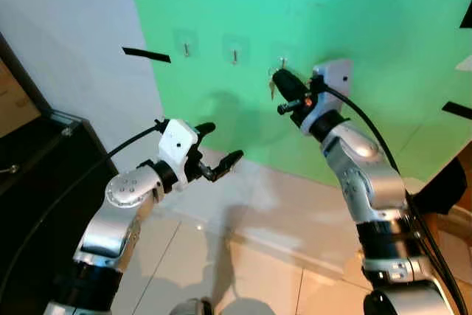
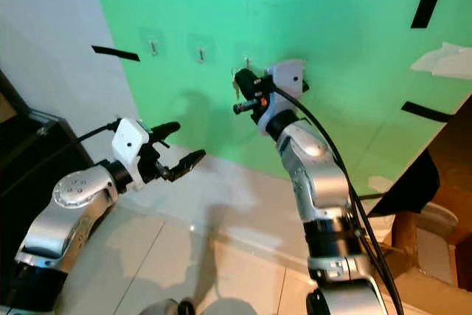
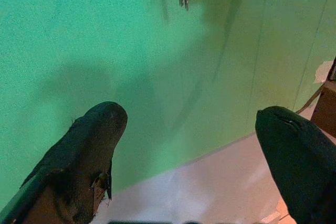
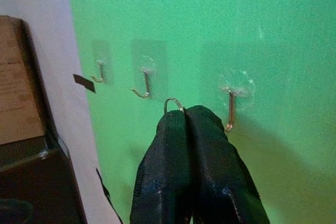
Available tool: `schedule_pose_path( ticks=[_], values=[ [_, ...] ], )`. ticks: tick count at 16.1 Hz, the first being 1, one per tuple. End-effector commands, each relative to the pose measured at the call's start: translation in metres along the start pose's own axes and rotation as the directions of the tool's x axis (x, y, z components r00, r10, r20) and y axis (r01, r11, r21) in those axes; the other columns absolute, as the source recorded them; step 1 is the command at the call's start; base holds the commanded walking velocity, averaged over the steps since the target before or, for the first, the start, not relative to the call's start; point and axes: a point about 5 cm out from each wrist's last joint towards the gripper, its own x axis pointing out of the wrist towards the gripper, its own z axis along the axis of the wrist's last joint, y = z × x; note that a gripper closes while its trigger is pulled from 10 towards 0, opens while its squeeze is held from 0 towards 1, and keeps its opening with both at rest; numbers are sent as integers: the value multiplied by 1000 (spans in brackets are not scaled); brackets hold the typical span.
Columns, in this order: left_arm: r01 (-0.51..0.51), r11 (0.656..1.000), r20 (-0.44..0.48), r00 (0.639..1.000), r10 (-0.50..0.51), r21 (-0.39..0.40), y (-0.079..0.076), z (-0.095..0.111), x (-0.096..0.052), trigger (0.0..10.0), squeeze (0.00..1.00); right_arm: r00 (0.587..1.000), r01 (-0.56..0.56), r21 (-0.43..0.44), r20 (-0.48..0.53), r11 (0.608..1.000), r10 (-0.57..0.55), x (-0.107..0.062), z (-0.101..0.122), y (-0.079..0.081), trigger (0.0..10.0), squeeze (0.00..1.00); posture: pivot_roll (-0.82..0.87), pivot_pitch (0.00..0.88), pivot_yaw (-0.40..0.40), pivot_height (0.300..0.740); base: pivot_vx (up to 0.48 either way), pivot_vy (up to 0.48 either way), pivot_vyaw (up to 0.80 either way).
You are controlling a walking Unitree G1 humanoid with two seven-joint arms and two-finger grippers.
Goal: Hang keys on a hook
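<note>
Three small metal hooks sit in a row on the green wall: a left hook (image 1: 186,49), a middle hook (image 1: 234,56) and a right hook (image 1: 283,62). My right gripper (image 1: 278,77) is raised just below and left of the right hook (image 4: 231,109), shut on the key ring (image 4: 173,102). A key (image 1: 271,91) dangles under its fingers (image 4: 210,145). The ring is close beside the hook, apart from it. My left gripper (image 1: 220,143) is held lower and to the left, open and empty, with its fingers (image 3: 97,135) pointing at the wall.
A dark cabinet (image 1: 37,160) stands against the white wall on the left. Black tape strips (image 1: 146,54) mark the green panel (image 1: 383,35). Pale floor tiles (image 1: 243,256) lie below. A cardboard box (image 2: 435,256) stands at the lower right.
</note>
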Motion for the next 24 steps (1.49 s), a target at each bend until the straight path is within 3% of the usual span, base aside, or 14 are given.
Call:
schedule_pose_path(
  ticks=[1, 5, 9, 18, 21, 24],
  values=[
    [7, 1000, 11, 1000, -7, 18, 2, 6, 0, 10000, 63, 1000, 7, -5, 16, 1000, -6, 2, 4, -2, 10000, 0, -73, 0, 40, 740, 0, 0, 0],
    [15, 1000, 9, 1000, -16, 20, 2, 7, -1, 10000, 71, 984, 176, 41, 17, 984, -177, 5, 5, -30, 10000, 0, -72, 0, 41, 740, 0, 0, 0],
    [27, 999, 14, 1000, -27, 21, 1, 8, 0, 10000, 71, 976, 215, 60, 16, 975, -217, 3, 5, -40, 10000, 0, -77, 0, 48, 740, 0, 0, 0],
    [39, 999, 42, 998, -40, 28, 2, 15, 4, 10000, 71, 995, 91, 5, -47, 996, -91, 6, -9, -22, 10000, 0, -77, 0, 49, 740, 0, 0, 0],
    [38, 999, 48, 998, -39, 23, 2, 16, 4, 10000, 71, 993, -60, -60, -104, 996, 54, 0, -14, -9, 10000, 0, -77, 0, 47, 740, 0, 0, 0],
    [41, 999, 48, 998, -42, 22, 2, 16, 5, 10000, 71, 994, -63, -41, -92, 997, 59, -2, -11, -10, 10000, 0, -79, 0, 48, 740, 0, 0, 0]
  ],
)
